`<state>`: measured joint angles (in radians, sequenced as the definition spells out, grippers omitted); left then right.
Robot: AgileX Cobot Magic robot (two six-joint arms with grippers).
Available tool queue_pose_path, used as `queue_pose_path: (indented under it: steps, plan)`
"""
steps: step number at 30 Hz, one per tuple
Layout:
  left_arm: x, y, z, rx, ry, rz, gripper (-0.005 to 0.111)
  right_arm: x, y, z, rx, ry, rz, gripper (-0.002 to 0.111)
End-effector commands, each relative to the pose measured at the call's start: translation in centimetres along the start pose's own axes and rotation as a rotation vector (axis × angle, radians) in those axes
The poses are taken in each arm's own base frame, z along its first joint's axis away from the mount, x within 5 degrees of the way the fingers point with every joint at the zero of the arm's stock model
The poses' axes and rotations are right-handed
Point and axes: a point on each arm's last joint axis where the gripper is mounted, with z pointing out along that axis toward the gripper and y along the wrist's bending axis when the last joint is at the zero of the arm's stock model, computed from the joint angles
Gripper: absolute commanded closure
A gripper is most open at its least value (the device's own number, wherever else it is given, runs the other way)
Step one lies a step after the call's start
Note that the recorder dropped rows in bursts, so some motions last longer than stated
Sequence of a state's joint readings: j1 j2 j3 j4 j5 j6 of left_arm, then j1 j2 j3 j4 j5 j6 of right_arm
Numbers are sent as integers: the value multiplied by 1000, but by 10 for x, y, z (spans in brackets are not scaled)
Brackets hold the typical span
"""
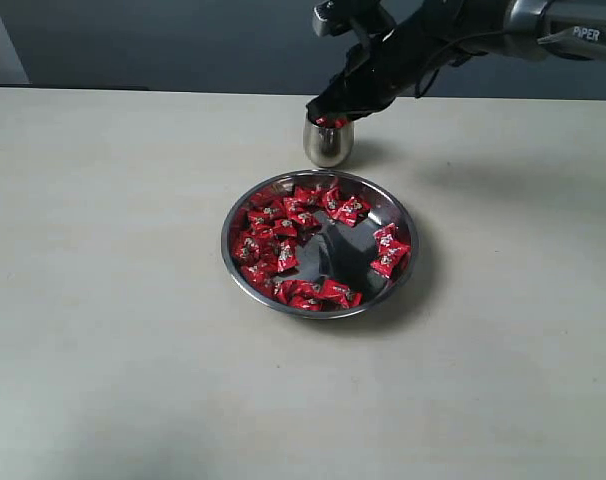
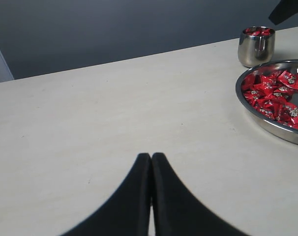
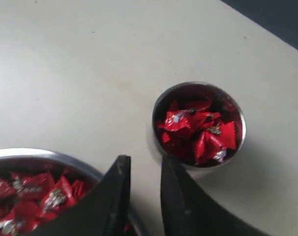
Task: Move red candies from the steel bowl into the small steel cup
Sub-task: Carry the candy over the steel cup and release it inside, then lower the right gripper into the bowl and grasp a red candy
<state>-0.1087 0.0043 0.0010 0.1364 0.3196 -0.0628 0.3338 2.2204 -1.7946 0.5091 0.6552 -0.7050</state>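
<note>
Two black fingers point(image 3: 114, 196) of the right hand point(image 3: 144, 160) stand spread, with a bare gap between them and nothing pinched. In the wrist view their tips show between the small steel cup point(image 3: 198, 84) and the rim of the steel bowl point(image 3: 50, 156). In the exterior view that hand point(image 1: 328, 108) slants down from the upper right and overlaps the cup's mouth.

The cup point(image 1: 328, 148) stands upright, long axis vertical and mouth up, just behind the bowl and apart from it. Red candies point(image 3: 198, 130) fill it to about the rim.

The bowl point(image 1: 226, 240) lies flat, mouth up, near the middle of the counter point(image 1: 103, 300). More red candies are heaped along its left side and near edge, lying at every angle — a patch of bare steel shows right of centre. Each wrapper bears a small pale-and-dark mark, too small to read.

The only legible writing is "PIPER", in white letters on the grey arm point(image 1: 573, 30).

The left hand point(image 2: 151, 156) is pressed together and empty — over the counter, well apart from bowl and cup.
</note>
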Motion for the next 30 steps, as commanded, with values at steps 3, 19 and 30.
queue_pose_path:
  steps: [3, 19, 30]
  plan:
    - [-1, 0, 0, 4, -15, -6, 106, 11, 16, -19, -175, 194, -13, 85]
    - [-1, 0, 0, 4, -15, -6, 106, 43, 49, 6, -424, 455, -75, 67]
    - [-1, 0, 0, 4, -15, -6, 106, 41, 78, 15, -438, 458, -120, 66]
